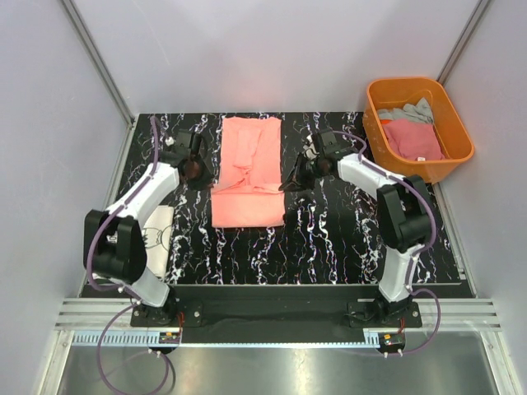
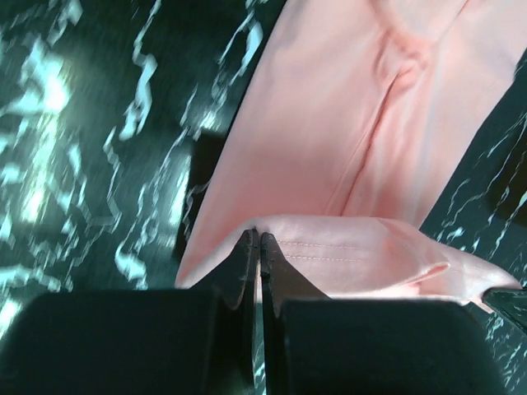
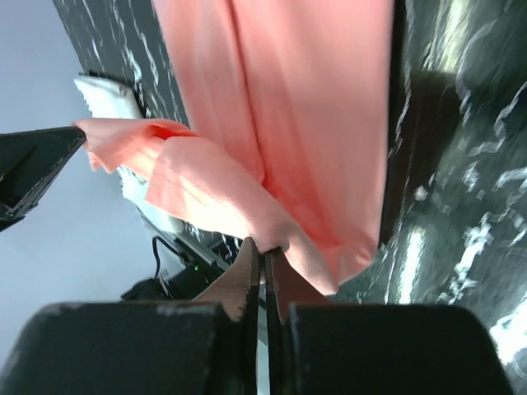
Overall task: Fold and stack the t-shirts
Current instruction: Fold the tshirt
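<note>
A plain salmon-pink t-shirt (image 1: 247,164) lies lengthwise in the middle of the black marbled table, its near part being folded over toward the far part. My left gripper (image 1: 200,170) is shut on the shirt's left edge; in the left wrist view the jaws (image 2: 258,239) pinch a stitched hem lifted above the cloth (image 2: 346,123). My right gripper (image 1: 292,183) is shut on the right edge; in the right wrist view (image 3: 265,249) a fold of the shirt (image 3: 305,107) hangs from it. A white t-shirt with black print (image 1: 158,239) lies folded at the near left.
A rigid orange tub (image 1: 416,170) stands at the back right with a grey t-shirt (image 1: 408,113) and a deeper pink t-shirt (image 1: 414,140) inside. Grey walls close in the table on three sides. The arm bases sit at the near edge.
</note>
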`<control>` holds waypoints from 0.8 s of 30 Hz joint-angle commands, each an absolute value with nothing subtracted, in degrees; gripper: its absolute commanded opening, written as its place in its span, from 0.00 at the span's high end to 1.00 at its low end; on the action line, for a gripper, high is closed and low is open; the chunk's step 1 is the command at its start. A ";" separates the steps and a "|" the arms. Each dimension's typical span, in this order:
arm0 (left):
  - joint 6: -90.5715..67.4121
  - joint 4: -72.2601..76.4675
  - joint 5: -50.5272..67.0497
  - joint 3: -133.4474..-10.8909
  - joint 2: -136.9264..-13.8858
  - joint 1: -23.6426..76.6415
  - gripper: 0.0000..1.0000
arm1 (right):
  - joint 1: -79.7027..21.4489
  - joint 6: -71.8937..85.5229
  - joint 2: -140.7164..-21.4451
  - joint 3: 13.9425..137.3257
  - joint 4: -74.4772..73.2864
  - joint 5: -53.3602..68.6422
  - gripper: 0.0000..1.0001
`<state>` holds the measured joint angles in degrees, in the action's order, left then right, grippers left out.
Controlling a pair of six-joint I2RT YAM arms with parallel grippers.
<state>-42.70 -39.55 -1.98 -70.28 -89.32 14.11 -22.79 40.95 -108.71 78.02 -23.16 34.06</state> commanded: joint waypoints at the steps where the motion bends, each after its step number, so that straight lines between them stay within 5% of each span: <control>1: -39.02 -36.39 -0.19 -75.84 -93.68 13.01 1.00 | -21.10 37.35 -113.02 86.21 -28.91 36.74 1.00; 24: -37.09 -35.51 9.49 -90.88 -113.29 9.85 1.00 | -17.14 34.98 -132.10 106.87 -33.75 42.80 1.00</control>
